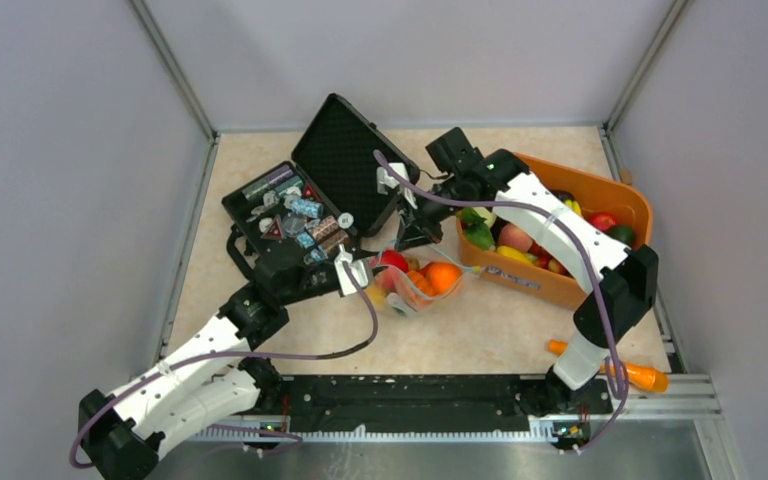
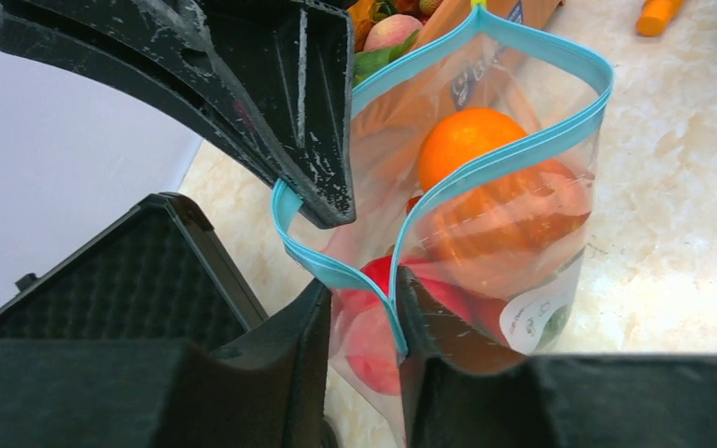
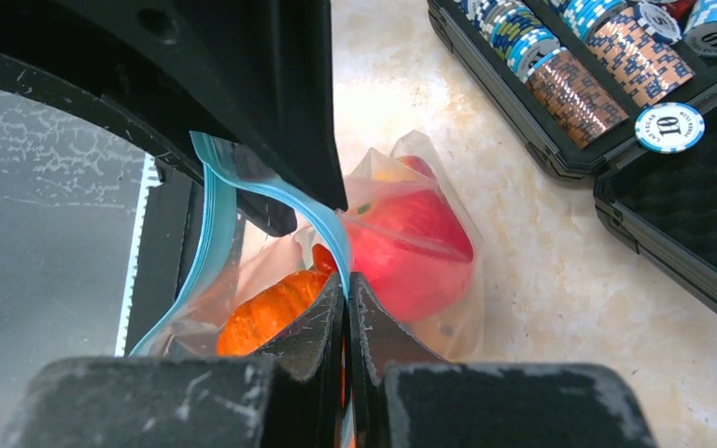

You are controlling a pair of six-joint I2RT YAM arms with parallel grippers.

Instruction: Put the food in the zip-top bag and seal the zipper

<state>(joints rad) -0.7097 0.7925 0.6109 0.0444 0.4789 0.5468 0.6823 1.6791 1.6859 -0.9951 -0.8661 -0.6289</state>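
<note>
The clear zip-top bag (image 1: pixel 415 290) stands mid-table, holding an orange (image 2: pixel 467 135), a red apple (image 3: pixel 411 252) and an orange pumpkin-like piece (image 3: pixel 271 308). Its teal zipper (image 2: pixel 513 154) gapes in a loop, its two strips apart. My left gripper (image 2: pixel 362 285) is at the bag's left end (image 1: pixel 345 272). Its fingers are apart, with the bag's corner and zipper between them, the strip lying against the right finger. My right gripper (image 3: pixel 346 280) reaches in from the far side (image 1: pixel 407 235) and is shut on the zipper edge (image 3: pixel 331 229). The white label (image 2: pixel 537 317) faces the left wrist view.
An orange basket (image 1: pixel 530 280) with more toy food stands right of the bag. An open black case (image 1: pixel 290 215) of poker chips lies behind left, its lid (image 1: pixel 345 160) raised. An orange object (image 1: pixel 635 375) lies by the right arm's base.
</note>
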